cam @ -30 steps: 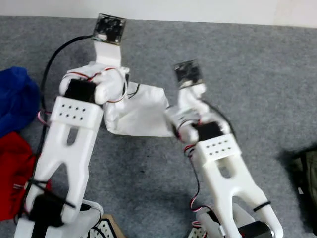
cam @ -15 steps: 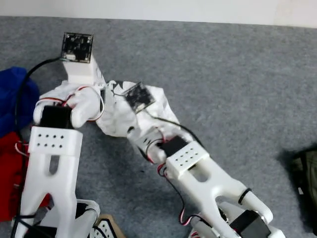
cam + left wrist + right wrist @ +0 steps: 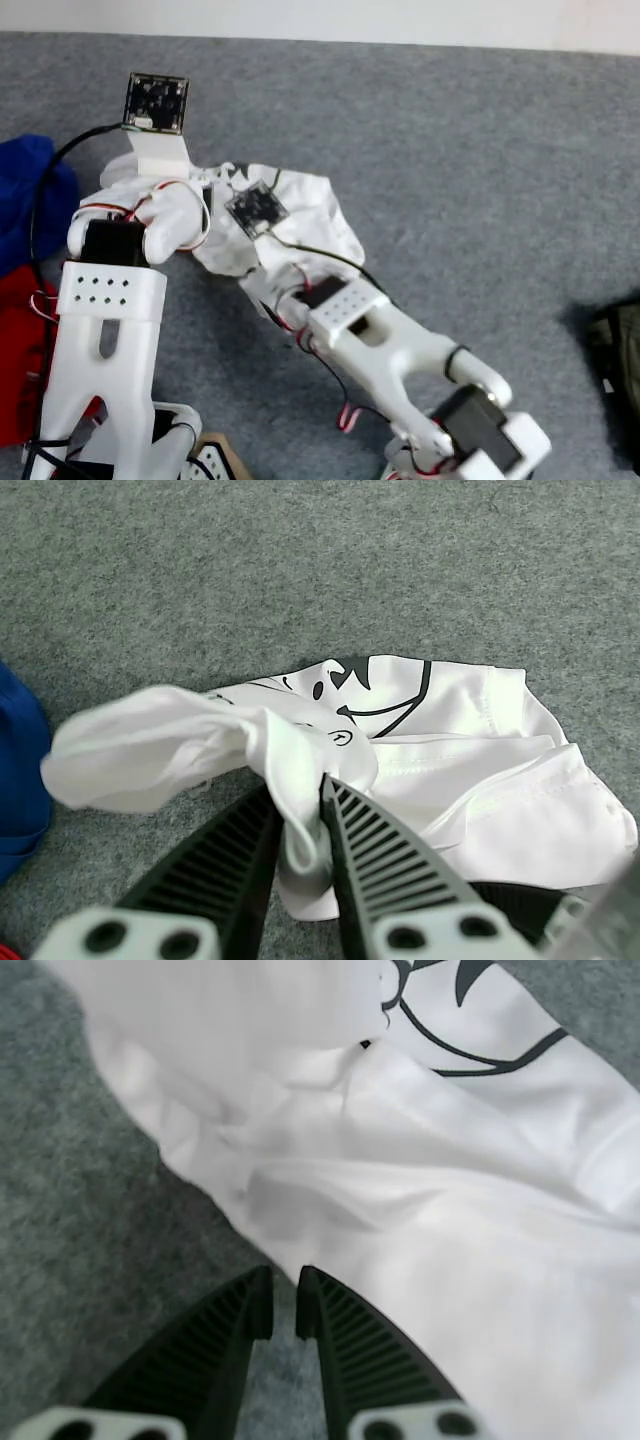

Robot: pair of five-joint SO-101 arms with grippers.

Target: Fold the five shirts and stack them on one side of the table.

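left gripper (image 3: pixel 300 795), ribbed black fingers, is clamped on a bunched fold of the white shirt (image 3: pixel 450 770), lifting it into a soft loop. at the far-left table edge lie a crumpled blue shirt (image 3: pixel 30 200) and, nearer, a red shirt (image 3: pixel 25 330). the white one sits rumpled in the middle on fuzzy grey felt (image 3: pixel 480 150), black line print showing. right gripper (image 3: pixel 285 1300) hangs at its near edge, fingers almost together, no cloth between. a dark bundle (image 3: pixel 620 350) lies far right.
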